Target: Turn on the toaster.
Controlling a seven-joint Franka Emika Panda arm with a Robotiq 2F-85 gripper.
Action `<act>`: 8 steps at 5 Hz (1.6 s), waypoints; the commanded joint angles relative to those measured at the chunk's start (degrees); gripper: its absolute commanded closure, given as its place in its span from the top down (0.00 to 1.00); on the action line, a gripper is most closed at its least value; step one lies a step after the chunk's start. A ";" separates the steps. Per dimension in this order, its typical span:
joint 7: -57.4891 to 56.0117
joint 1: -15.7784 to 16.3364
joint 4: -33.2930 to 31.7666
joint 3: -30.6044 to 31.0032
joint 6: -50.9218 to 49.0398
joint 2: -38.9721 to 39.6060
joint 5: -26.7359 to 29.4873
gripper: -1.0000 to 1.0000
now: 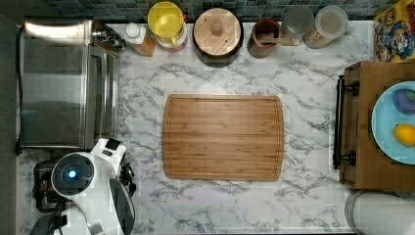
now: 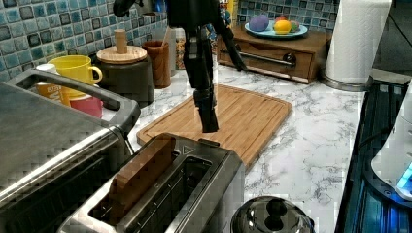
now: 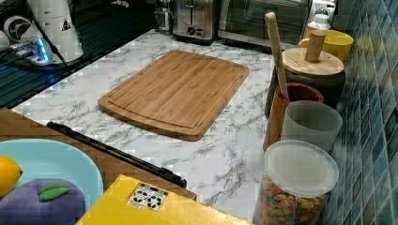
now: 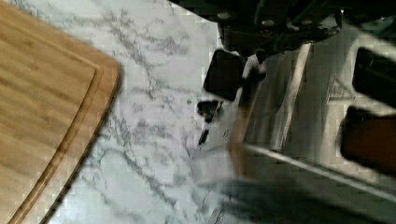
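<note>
Two slots ran along the top of the toaster (image 2: 194,194), which sat at the front of the surface (image 1: 303,205) in the left view, just beside the big toaster oven (image 2: 43,141) and w/ a round shiny kettle (image 2: 272,218) close by on the left view's right. A brown slice (image 2: 141,170) stood in one slot, sticking up above the rim. In the top view the toaster was at the bottom left corner, mostly under the white robot arm (image 1: 93,186); in the right view it stood at the far end, next to the oven.

The gripper (image 2: 210,127) hung pointing down, approx. over the toaster's far end in the left view, tip just above the steel top. Whether it touched was unclear. Couldn't tell if the fingers were apart or together, as they showed as one dark shape.

The wrist view had a black lever knob (image 4: 224,74) at the toaster's end, w/ marble surface beside it and a corner of the wooden cutting board (image 4: 42,116). The board lay mid-surface, apart from the toaster.
</note>
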 commanded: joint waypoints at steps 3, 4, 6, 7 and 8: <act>6.95 -0.48 3.26 -0.09 1.58 5.38 -1.36 0.00; 8.22 -0.47 5.38 -0.23 1.39 8.38 -2.82 0.00; 11.33 -0.73 6.15 -1.10 1.53 11.92 -5.16 0.00; 11.46 -0.57 4.53 -0.91 3.67 12.60 -5.75 0.00; 10.97 -0.41 2.83 -1.19 3.53 13.63 -6.15 0.00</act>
